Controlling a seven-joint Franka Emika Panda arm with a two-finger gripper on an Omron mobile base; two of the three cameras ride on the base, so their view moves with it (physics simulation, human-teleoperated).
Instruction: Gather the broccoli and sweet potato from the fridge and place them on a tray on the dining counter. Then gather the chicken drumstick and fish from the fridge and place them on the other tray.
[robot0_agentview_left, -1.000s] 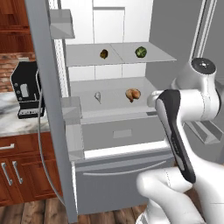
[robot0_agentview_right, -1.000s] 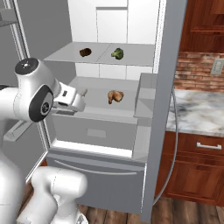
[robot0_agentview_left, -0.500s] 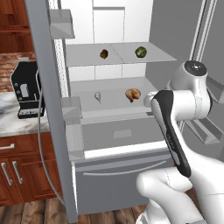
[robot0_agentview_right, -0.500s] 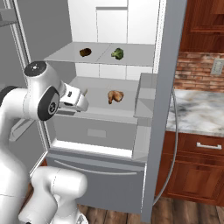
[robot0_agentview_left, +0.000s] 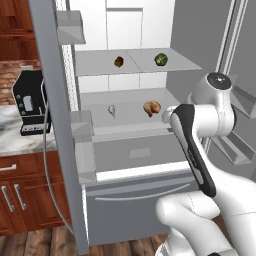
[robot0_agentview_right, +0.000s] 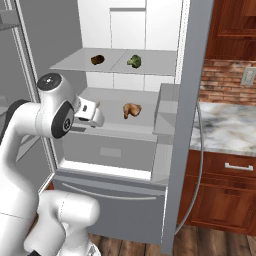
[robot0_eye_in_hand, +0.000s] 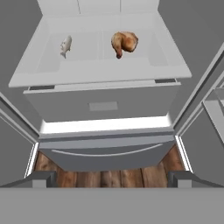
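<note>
The fridge stands open in front of me. On its upper shelf lie a brown sweet potato (robot0_agentview_left: 119, 61) (robot0_agentview_right: 97, 59) and, to its right, green broccoli (robot0_agentview_left: 161, 59) (robot0_agentview_right: 133, 61). The lower shelf holds a small pale fish (robot0_agentview_left: 112, 110) (robot0_eye_in_hand: 66, 45) on the left and a golden chicken drumstick (robot0_agentview_left: 152, 108) (robot0_agentview_right: 131, 110) (robot0_eye_in_hand: 124, 42) on the right. My gripper (robot0_eye_in_hand: 112, 179) hangs in front of that lower shelf, short of it and slightly above. It is open wide, with nothing between the fingertips (robot0_eye_in_hand: 43, 178).
Open fridge doors flank me, the left door (robot0_agentview_left: 52, 125) and the right door (robot0_agentview_right: 187, 125). The shut freezer drawer (robot0_eye_in_hand: 105, 153) sits below the shelves over wood floor. A black coffee machine (robot0_agentview_left: 30, 102) stands on the marble counter at left. Wooden cabinets (robot0_agentview_right: 225, 195) are at right.
My arm has swung a little toward the middle of the fridge opening, bringing the hand nearer the lower shelf. The food has not moved and the gripper stays open.
</note>
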